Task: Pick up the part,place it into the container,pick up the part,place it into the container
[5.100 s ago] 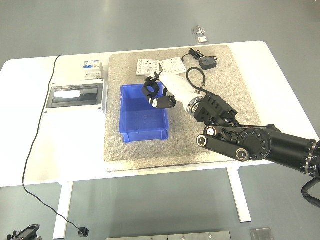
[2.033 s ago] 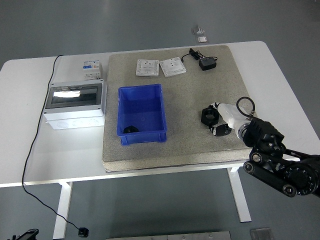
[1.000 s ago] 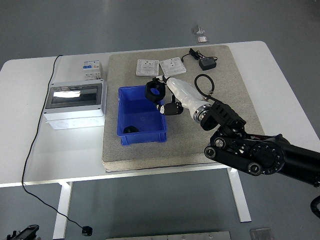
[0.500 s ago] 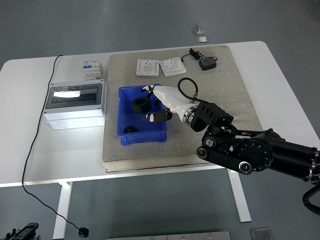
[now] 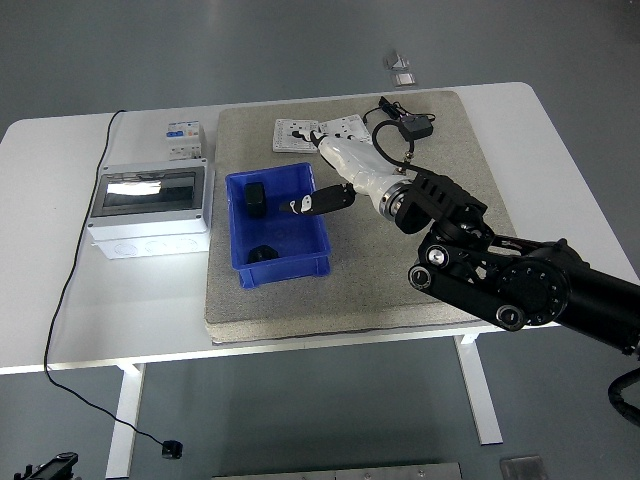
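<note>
White surface (image 5: 90, 300) carries a grey mat (image 5: 440, 200) that lies under the blue bin (image 5: 300, 262). Two black parts lie inside it, one (image 5: 257, 197) near the far wall, one (image 5: 263, 254) near the front. Over the bin's right rim, the right robot hand (image 5: 325, 185) hangs with fingers loosely spread and empty, judged just after release.

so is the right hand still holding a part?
No: the right hand holds nothing, its fingers open at the blue container's right rim, and both black parts lie inside the container.
</note>
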Tool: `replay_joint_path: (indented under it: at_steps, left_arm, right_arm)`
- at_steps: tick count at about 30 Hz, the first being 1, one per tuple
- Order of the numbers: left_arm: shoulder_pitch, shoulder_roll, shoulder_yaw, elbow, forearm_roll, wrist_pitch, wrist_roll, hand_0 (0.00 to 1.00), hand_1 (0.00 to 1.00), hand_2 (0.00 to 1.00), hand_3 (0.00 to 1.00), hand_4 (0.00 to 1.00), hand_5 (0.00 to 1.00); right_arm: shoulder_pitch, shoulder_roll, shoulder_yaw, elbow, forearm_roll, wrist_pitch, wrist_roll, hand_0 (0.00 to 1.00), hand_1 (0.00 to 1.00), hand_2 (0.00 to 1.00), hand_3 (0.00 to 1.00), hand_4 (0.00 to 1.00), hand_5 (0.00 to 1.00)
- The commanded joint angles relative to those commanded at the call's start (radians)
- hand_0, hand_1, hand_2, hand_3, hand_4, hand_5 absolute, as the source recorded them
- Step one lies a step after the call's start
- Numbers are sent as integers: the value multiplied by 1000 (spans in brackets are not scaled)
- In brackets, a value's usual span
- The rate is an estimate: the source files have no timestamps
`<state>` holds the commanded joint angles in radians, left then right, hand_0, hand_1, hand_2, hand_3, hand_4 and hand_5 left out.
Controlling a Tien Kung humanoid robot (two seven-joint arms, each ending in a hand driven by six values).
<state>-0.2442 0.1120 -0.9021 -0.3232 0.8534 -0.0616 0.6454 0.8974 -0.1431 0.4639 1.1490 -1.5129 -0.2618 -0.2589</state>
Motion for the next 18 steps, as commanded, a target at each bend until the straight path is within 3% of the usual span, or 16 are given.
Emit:
replay_joint_path:
  at_steps: [5,6,10,11,12,17,18]
  left_arm:
    - [8,-8,32,4,-42,8,0,728,700,597,529,489,614]
    - [13,-10,44,6,-63,13,0,728,700,597,530,488,611]
    - [27,-15,72,9,-115,27,-2,728,700,597,530,488,611]
    - [30,-16,75,9,-121,29,-2,728,700,597,530,488,611]
    - [32,-17,76,10,-124,31,-2,727,700,597,531,489,614]
    - [28,-23,55,9,-87,23,0,727,700,597,531,489,614]
    - [27,-24,51,9,-80,22,0,727,700,598,535,482,634]
  right_arm:
    - [-111,-85,100,10,123,-23,100,998,893,895,894,982,497]
    - [-143,-107,124,9,159,-20,129,941,848,858,901,998,715]
    - [-266,-163,204,21,284,-16,233,941,848,858,901,998,715]
    - [-302,-170,225,25,320,-12,263,941,848,858,901,998,715]
    - [-332,-174,243,26,350,-7,288,808,756,787,811,998,862]
    - [-462,-164,247,15,482,17,391,808,756,787,811,998,862]
    - [-478,-161,242,14,502,19,401,800,744,778,780,998,910]
